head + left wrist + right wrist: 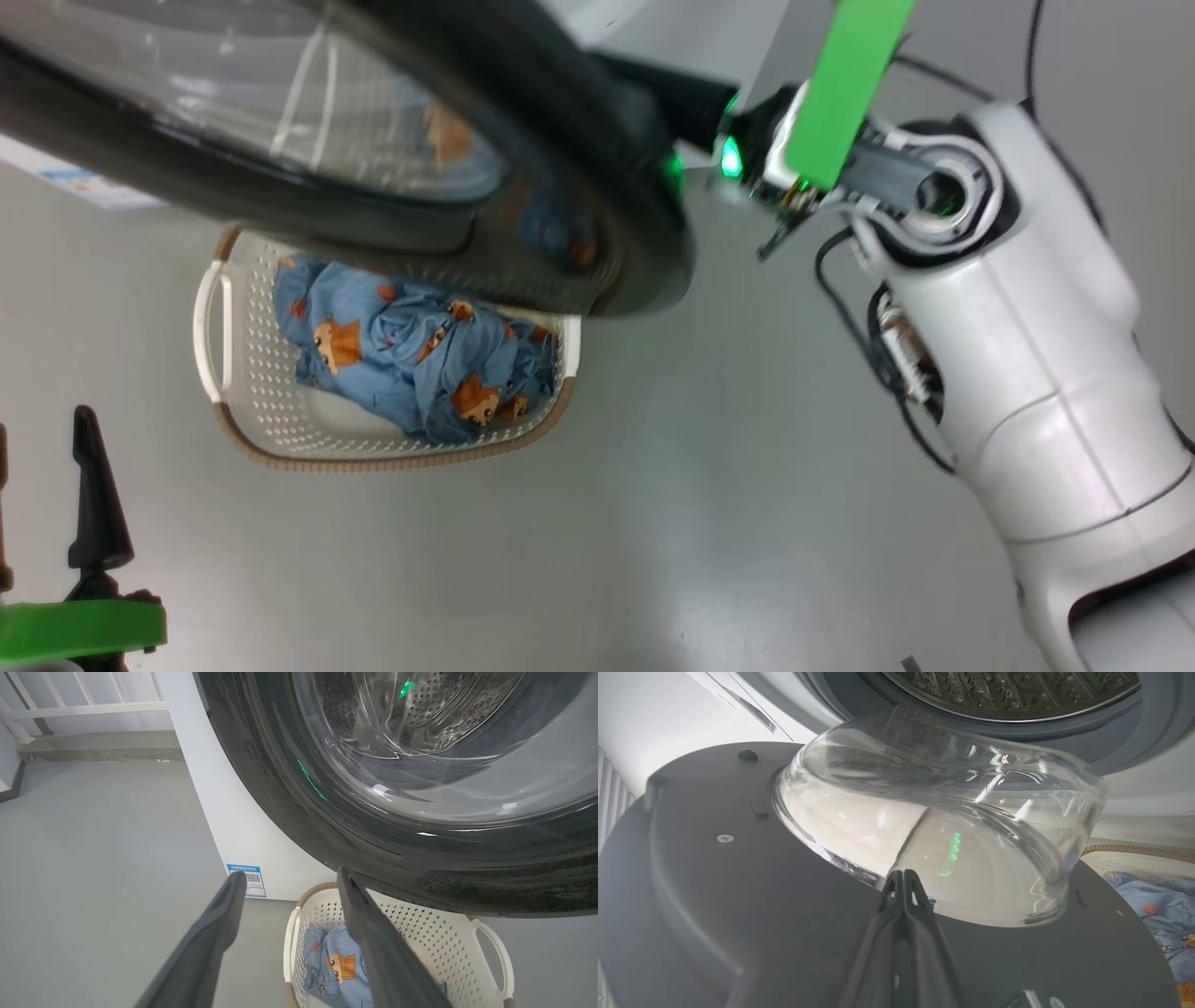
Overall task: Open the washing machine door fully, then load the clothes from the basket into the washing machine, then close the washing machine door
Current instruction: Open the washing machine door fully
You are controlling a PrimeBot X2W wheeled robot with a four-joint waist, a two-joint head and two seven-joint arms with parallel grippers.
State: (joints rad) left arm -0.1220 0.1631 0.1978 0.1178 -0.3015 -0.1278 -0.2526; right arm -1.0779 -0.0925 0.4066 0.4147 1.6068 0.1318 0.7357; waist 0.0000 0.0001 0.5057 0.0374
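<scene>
Right gripper closed at door; clothes in basket.

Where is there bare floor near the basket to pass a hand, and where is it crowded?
Bare floor lies between the basket and the right arm, and between the basket and the left fingers. Crowded: the door overhangs the basket's far end, above the clothes.

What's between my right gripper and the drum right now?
The washing machine door: its glass porthole bulges between the shut right gripper and the drum, in the right wrist view.
</scene>
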